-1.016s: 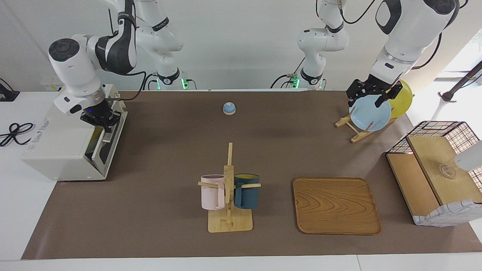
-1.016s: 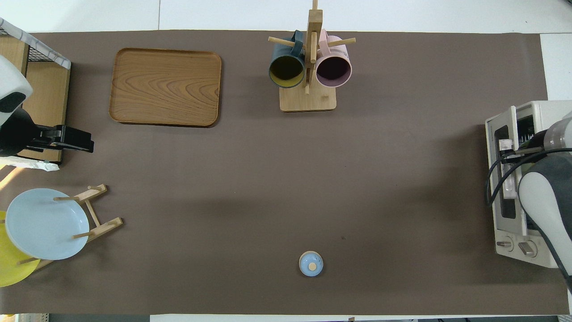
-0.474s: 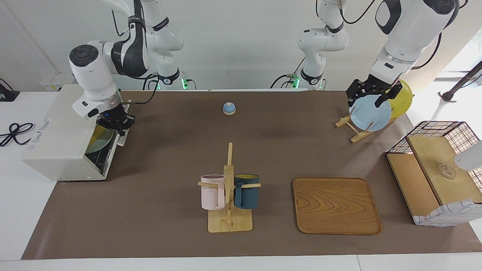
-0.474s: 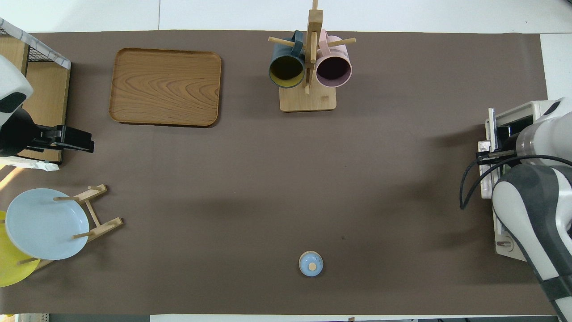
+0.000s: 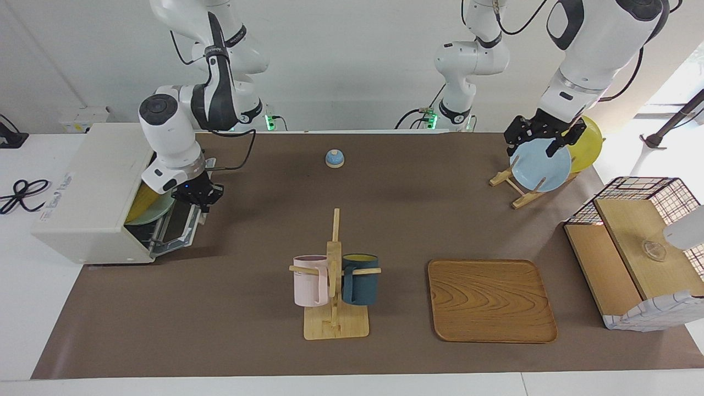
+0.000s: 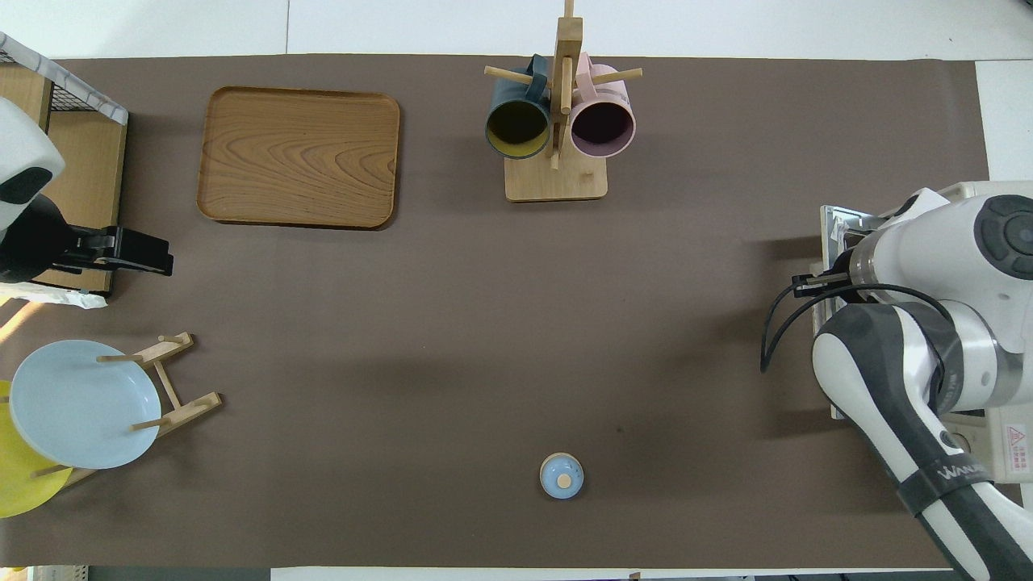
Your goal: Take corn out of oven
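While overhead hides it, right gripper (image 5: pixel 199 198) clamped on oven (image 5: pixel 93 192) door handle, corn (image 5: pixel 142 200) inside, left gripper (image 5: pixel 542 137) spread, waiting.

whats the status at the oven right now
Right gripper shut on the door handle, oven door half down. Corn inside on a plate. Left gripper open, waiting high up by the wooden shelf.

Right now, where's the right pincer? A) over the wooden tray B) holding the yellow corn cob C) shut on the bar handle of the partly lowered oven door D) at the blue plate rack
C: the right pincer is shut on the handle at the top edge of the off-white toaster oven's partly lowered dark glass door, while the bright yellow corn cob lies inside on a pale green plate.
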Robot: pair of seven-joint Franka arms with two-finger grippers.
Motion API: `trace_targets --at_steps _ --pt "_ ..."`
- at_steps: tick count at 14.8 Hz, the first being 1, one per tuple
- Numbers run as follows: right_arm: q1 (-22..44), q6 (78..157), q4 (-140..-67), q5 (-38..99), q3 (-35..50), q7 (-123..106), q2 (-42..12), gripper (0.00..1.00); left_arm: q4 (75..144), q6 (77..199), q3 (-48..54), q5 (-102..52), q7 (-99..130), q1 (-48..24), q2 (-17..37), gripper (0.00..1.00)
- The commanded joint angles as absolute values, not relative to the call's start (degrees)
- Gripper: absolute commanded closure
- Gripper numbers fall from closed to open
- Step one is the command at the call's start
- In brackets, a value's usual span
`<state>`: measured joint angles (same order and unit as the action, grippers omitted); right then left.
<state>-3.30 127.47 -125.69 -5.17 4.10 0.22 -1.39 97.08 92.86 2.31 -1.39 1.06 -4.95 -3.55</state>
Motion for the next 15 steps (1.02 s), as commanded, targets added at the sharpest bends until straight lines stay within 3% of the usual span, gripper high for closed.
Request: trace_targets --at_steps 1,6,15 --pt "-4.22 132.00 -126.73 -6.59 2.99 0.44 -3.16 1.00 97.82 93.16 2.37 -1.05 0.79 -5.01 -4.48 0.00" --pt "-4.31 140.52 -132.27 -6.59 2.99 0.61 -3.78 1.00 97.82 93.25 2.29 -1.05 0.70 -5.01 -4.48 0.00" --pt "-4.13 141.24 -132.45 -5.19 3.16 3.07 -5.80 1.00 97.82 93.34 2.29 -1.05 0.79 -4.48 -4.48 0.00"
